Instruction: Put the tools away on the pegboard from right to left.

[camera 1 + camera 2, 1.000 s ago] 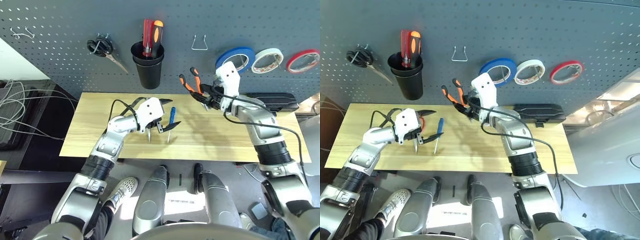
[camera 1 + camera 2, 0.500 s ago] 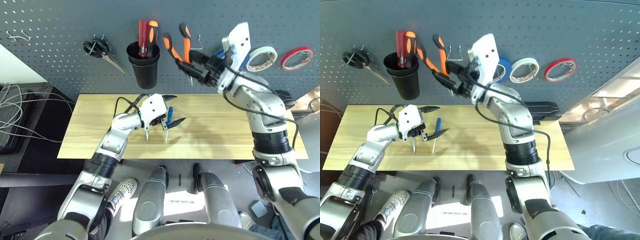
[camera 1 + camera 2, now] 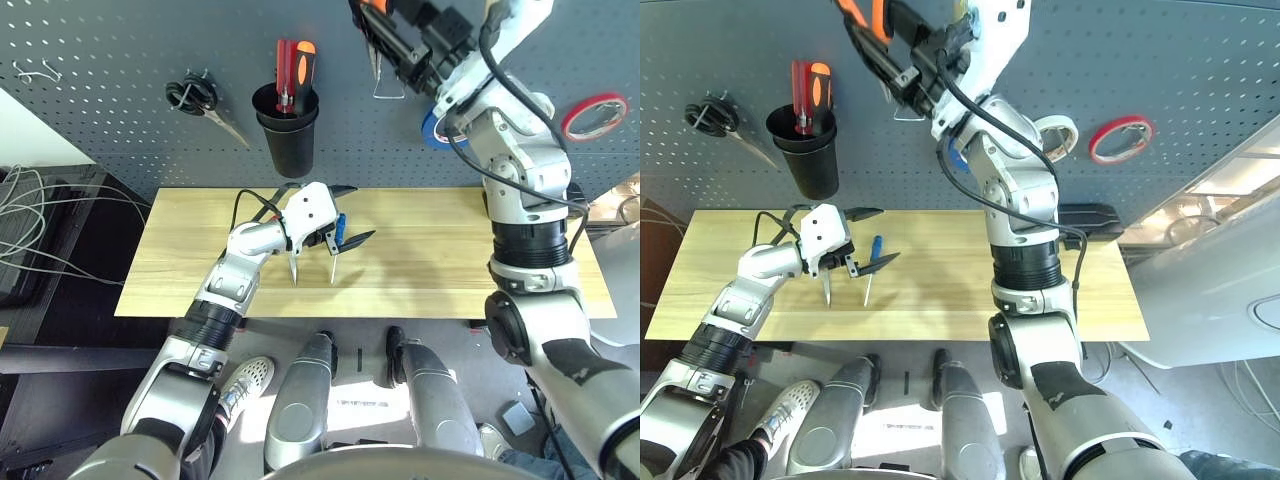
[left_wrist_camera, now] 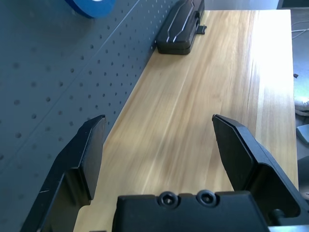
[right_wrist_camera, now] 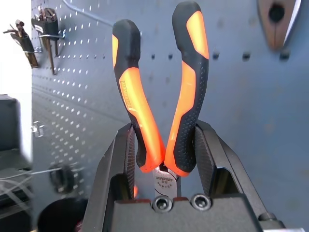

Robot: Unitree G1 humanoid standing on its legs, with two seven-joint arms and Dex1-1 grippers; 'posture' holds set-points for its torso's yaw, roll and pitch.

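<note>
Raised up the pegboard [image 3: 120, 40], right hand [image 5: 161, 150] pinches pliers [image 5: 159, 96], handles jutting beyond it.

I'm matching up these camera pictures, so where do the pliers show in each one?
Left eye view: pliers at the top edge, right of centre.
Right eye view: top edge, left of centre.
Right wrist view: centre, clamped between the fingers.
Left wrist view: table and pegboard instead.
Shared landmark: the pegboard, in every view.

The silver left arm reaches low and forward, its left gripper [image 3: 338, 228] with black fingers [image 4: 82, 154] spread wide. The right arm stretches high up, its right gripper [image 5: 162, 159] squeezing something between its fingers.
</note>
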